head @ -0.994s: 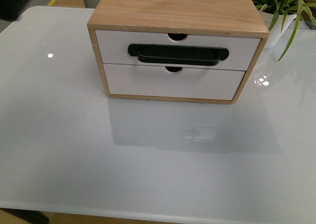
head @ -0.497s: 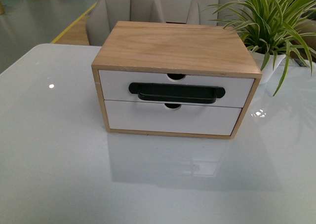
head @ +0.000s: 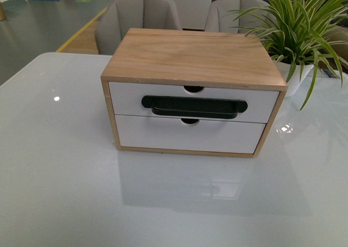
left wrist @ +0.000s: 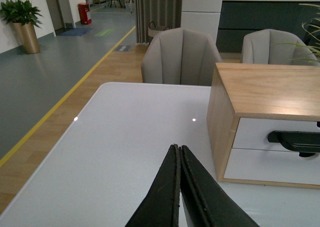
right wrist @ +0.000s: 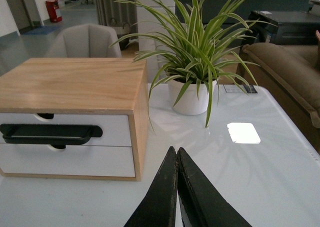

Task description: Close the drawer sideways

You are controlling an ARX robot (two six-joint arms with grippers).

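Observation:
The drawer (head: 255, 103), white-fronted with a long black bar handle (head: 194, 106) and a half-round notch, is the upper one in a wooden box (head: 193, 54) on the white table (head: 60, 165). Its front looks about flush with the box frame. It also shows in the left wrist view (left wrist: 252, 132) and the right wrist view (right wrist: 112, 129). My left gripper (left wrist: 177, 148) is shut and empty, over the table to the left of the box. My right gripper (right wrist: 175, 149) is shut and empty, to the right of the box. Neither arm shows in the front view.
A plain white lower drawer (head: 190, 135) sits under the handled one. A potted spider plant (head: 296, 29) stands close behind the box's right corner, leaves overhanging. Grey chairs (head: 138, 16) stand behind the table. The table's left edge shows in the left wrist view.
The front view has barely shifted: the box sits slightly lower in the picture, and the chairs and plant were already in view. The drawer front looks the same.

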